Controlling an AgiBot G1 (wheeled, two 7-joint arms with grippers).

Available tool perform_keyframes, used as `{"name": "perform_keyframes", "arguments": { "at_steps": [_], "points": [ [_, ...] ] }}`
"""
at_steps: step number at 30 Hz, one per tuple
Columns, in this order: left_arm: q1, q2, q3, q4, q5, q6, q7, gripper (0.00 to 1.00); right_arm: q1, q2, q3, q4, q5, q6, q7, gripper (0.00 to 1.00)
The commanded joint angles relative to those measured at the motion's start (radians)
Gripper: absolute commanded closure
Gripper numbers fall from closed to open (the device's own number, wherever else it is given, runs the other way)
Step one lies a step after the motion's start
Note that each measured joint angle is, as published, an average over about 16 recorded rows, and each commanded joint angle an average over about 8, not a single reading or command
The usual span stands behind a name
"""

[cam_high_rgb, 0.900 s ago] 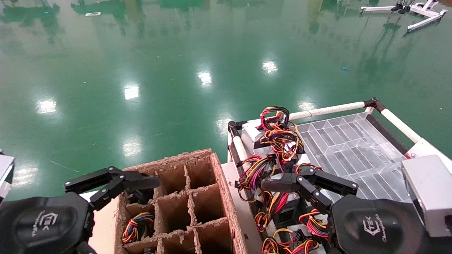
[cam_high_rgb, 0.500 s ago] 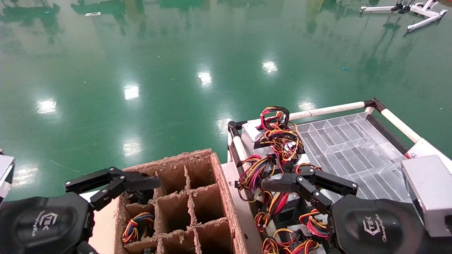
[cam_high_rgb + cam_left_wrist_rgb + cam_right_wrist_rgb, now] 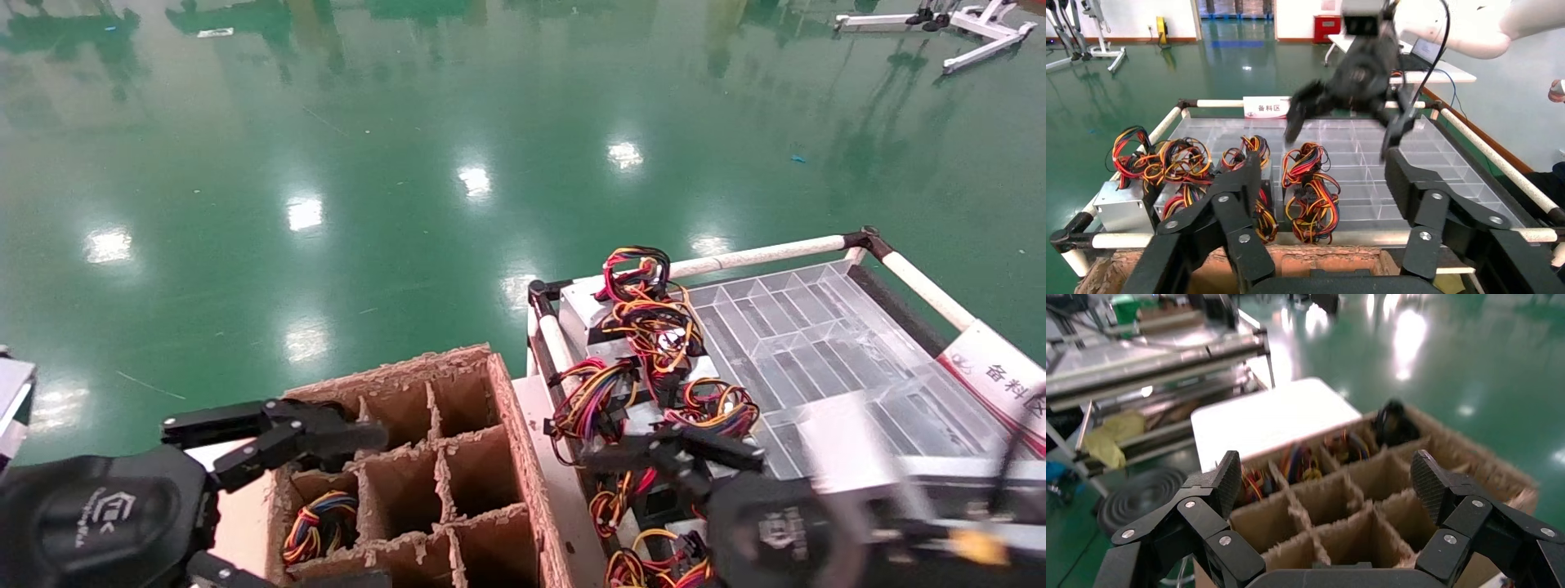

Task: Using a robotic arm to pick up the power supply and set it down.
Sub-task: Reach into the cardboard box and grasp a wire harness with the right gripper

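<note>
**Right arm swings low over the supply cart**

Dropped and turned since the earlier frames, the right end effector hangs spread and empty above the power supply at the cart's 9 o'clock edge. Left end effector waits spread over the cardboard crate. The cart's tag reads "备料区".

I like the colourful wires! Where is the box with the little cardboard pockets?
In the head view, the cardboard box sits low and left of centre, beside the cart of power supplies, with the left end effector open at its near-left corner.
</note>
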Motion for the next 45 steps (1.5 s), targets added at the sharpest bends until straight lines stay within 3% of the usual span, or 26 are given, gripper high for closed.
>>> {"name": "perform_keyframes", "arguments": {
  "at_steps": [1,14,24,28,31,36,37,39,45],
  "points": [
    [0.0,0.0,0.0,0.0,0.0,0.0,0.0,1.0,0.02,-0.023,-0.025,-0.018,-0.045,0.004,0.002,0.0],
    [0.0,0.0,0.0,0.0,0.0,0.0,0.0,1.0,0.132,-0.28,-0.165,-0.191,-0.237,0.032,-0.057,0.0],
    [0.0,0.0,0.0,0.0,0.0,0.0,0.0,1.0,0.195,-0.466,-0.236,-0.382,-0.314,0.034,-0.132,0.0],
    [0.0,0.0,0.0,0.0,0.0,0.0,0.0,0.95,0.216,-0.539,-0.258,-0.472,-0.335,0.037,-0.173,0.0],
    [0.0,0.0,0.0,0.0,0.0,0.0,0.0,0.76,0.231,-0.585,-0.273,-0.537,-0.351,0.038,-0.202,0.23],
    [0.0,0.0,0.0,0.0,0.0,0.0,0.0,0.2,0.254,-0.636,-0.3,-0.623,-0.362,0.034,-0.242,0.86],
    [0.0,0.0,0.0,0.0,0.0,0.0,0.0,0.12,0.257,-0.642,-0.307,-0.635,-0.361,0.035,-0.247,0.93],
    [0.0,0.0,0.0,0.0,0.0,0.0,0.0,0.01,0.261,-0.65,-0.323,-0.651,-0.357,0.037,-0.253,1.0],
    [0.0,0.0,0.0,0.0,0.0,0.0,0.0,0.0,0.262,-0.657,-0.384,-0.661,-0.322,0.055,-0.252,1.0]
  ]
}}
